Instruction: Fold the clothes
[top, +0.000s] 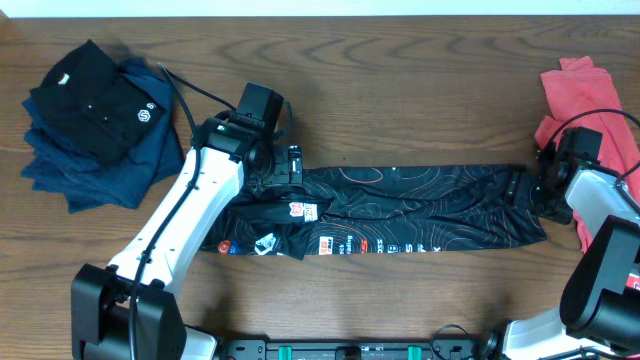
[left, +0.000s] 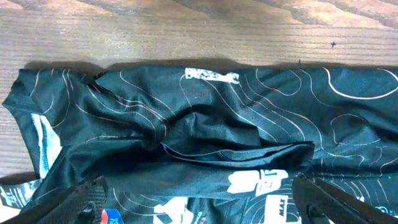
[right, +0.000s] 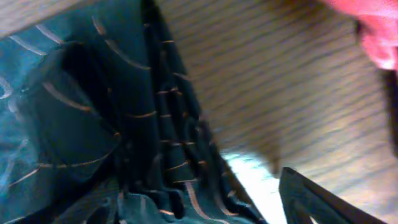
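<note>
The clothes, a black jersey (top: 420, 210) with thin contour lines, lie folded into a long strip across the middle of the table. Sponsor patches and white lettering show at the jersey's left end (left: 186, 124). My left gripper (top: 290, 168) hovers over that bunched left end, open wide, and between its fingers (left: 199, 211) there is only fabric lying below. My right gripper (top: 535, 188) is at the strip's right end. In the right wrist view it (right: 205, 211) is open: one finger (right: 311, 199) stands clear of the jersey hem (right: 93, 124), with bare wood between. Its other finger is hidden.
A pile of dark blue clothes (top: 110, 165) with a black polo (top: 95, 100) on top sits at the back left. A coral-red shirt (top: 590, 100) lies at the right edge, close behind my right arm. The wooden table (top: 400, 80) shows behind the strip.
</note>
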